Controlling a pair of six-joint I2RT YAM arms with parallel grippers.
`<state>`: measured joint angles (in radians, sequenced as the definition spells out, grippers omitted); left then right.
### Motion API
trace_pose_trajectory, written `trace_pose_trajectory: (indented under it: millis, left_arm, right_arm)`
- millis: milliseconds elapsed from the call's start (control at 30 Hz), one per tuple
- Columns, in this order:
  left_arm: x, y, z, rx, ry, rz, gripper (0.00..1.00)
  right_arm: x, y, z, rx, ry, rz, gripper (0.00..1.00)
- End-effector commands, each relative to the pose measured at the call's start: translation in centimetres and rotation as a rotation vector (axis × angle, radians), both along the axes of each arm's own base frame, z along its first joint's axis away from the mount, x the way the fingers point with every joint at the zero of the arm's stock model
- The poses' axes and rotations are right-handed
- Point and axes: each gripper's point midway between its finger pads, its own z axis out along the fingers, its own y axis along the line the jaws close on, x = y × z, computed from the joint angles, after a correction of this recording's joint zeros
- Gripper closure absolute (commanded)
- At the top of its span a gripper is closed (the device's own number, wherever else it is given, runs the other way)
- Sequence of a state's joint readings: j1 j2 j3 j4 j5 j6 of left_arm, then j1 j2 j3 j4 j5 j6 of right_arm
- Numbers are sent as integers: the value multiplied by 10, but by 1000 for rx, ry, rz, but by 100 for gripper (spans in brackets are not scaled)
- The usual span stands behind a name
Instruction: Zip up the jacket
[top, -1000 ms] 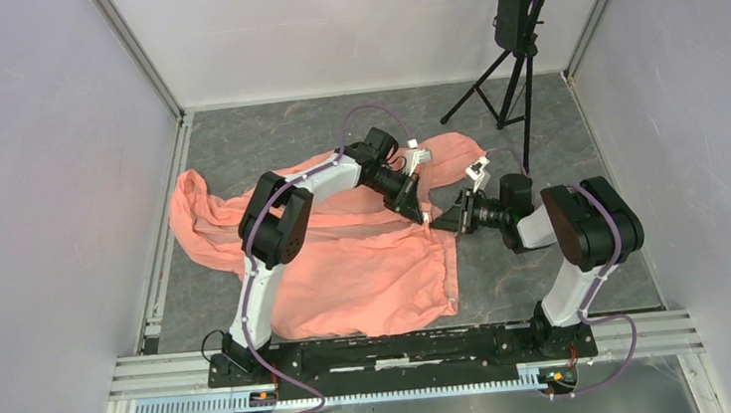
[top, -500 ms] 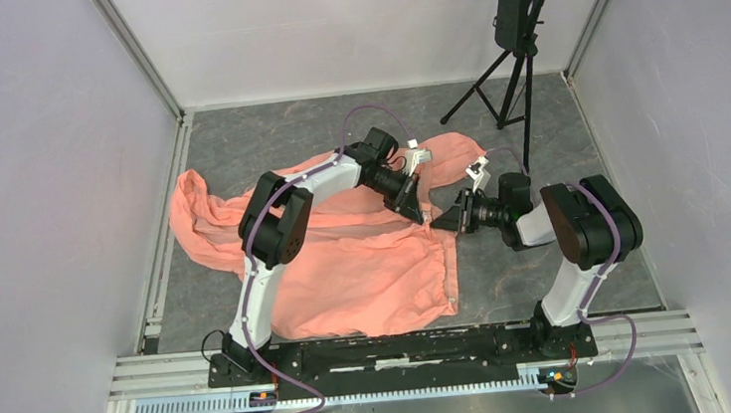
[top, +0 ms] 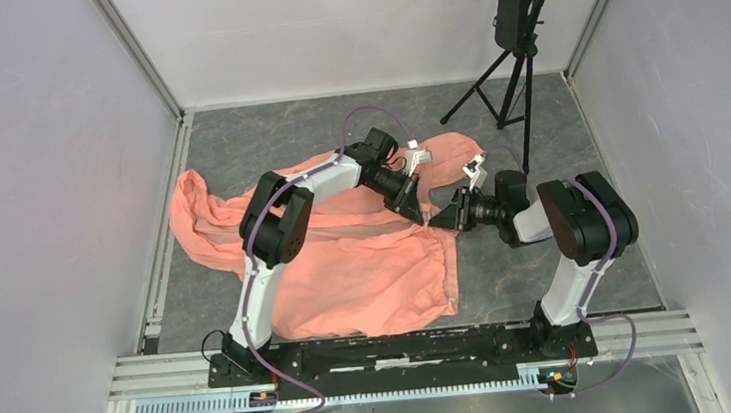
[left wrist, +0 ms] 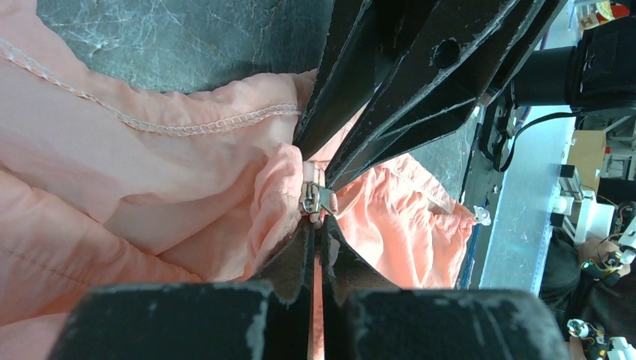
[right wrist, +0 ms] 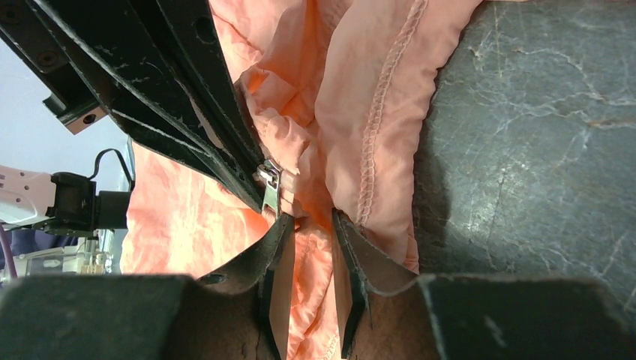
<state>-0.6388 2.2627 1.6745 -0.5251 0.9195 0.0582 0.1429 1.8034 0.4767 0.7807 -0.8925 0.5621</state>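
Clamps the left gripper [left wrist: 316, 229] tight on the jacket [top: 347, 268], spread left of centre in the overhead view, just under the zipper pull [left wrist: 315, 199]. Straddles a fold beside it with the right gripper [right wrist: 312, 217], fingers slightly parted; cannot tell whether gripping. Risks snagging thin cloth in the pull, or slipping off so small a tab.

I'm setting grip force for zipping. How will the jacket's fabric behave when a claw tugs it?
Probably floppy: the jacket lies wrinkled and bunches around the zipper slider. Likely light, as the cloth looks thin. It may slide over the smooth table rather than tauten.
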Motion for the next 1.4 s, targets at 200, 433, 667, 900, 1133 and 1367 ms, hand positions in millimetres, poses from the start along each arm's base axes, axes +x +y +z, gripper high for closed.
trace_pose_trajectory:
  millis: [200, 433, 667, 900, 1133, 1367]
  left_arm:
    - [9, -8, 17, -61, -46, -22, 96]
    - [10, -9, 20, -61, -44, -15, 97]
    - [20, -4, 21, 4, -71, 60, 74]
    - [36, 12, 46, 76, -83, 289, 46]
    - [33, 33, 72, 90, -69, 564, 43]
    - [8, 10, 52, 108, -71, 780, 49]
  right_arm:
    - [5, 14, 15, 39, -87, 45, 66]
    - [2, 20, 18, 78, -75, 54, 71]
    - [4, 20, 15, 62, -72, 44, 100]
    - [5, 21, 12, 51, -72, 36, 100]
    - [3, 20, 11, 35, -84, 32, 100]
    - [2, 21, 13, 49, -85, 34, 100]
